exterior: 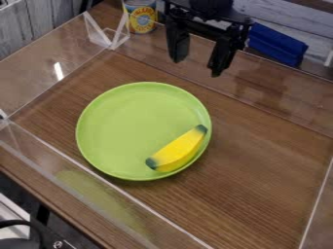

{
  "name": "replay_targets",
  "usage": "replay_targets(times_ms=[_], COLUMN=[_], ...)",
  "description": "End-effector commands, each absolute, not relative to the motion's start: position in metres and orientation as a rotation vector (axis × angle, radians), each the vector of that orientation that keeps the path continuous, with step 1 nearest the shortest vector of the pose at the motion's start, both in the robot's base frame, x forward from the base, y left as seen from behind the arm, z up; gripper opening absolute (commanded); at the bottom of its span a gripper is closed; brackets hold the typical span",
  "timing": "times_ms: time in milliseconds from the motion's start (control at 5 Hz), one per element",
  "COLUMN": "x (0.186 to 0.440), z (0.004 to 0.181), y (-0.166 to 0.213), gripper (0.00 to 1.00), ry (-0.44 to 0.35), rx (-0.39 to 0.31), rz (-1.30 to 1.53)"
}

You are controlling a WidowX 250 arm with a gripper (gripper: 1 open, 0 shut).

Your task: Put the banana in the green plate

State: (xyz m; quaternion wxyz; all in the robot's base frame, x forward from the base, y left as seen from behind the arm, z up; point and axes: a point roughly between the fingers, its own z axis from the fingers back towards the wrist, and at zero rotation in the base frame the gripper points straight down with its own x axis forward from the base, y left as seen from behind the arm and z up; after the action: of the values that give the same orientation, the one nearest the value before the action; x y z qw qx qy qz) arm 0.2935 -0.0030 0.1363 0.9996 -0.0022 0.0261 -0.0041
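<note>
Green plate (120, 115): smooth, glossy plastic by the look, lime colour, soft highlights along the raised rim. Banana (181, 150) lying in the plate's right half: smooth yellow skin with a slight sheen, toy-like plastic look, dark matt tips. Table (247, 170) under the plate: dark brown wood grain, semi-gloss, light streaks reflected left of the plate. Clear walls (39, 160) around the table, acrylic or glass, shiny, glare on the edges. Gripper (200, 51) above and behind the plate: black, matt, hard plastic or metal, cannot tell which. Blue item (277, 41) behind the plate, far right: smooth, material unclear.
</note>
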Motion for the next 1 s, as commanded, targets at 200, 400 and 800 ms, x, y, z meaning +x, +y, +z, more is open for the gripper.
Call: replay_targets(times_ms=[200,400,800], x=[0.2991,0.3019,0.3056], z=[0.1338,0.1370,0.1424], y=[0.0005,0.0024,0.0064], gripper=[1.00,1.00,1.00], ry=[0.043,0.035,0.022], rx=[-0.007,-0.012,-0.018], rz=[-0.014,-0.018,-0.021])
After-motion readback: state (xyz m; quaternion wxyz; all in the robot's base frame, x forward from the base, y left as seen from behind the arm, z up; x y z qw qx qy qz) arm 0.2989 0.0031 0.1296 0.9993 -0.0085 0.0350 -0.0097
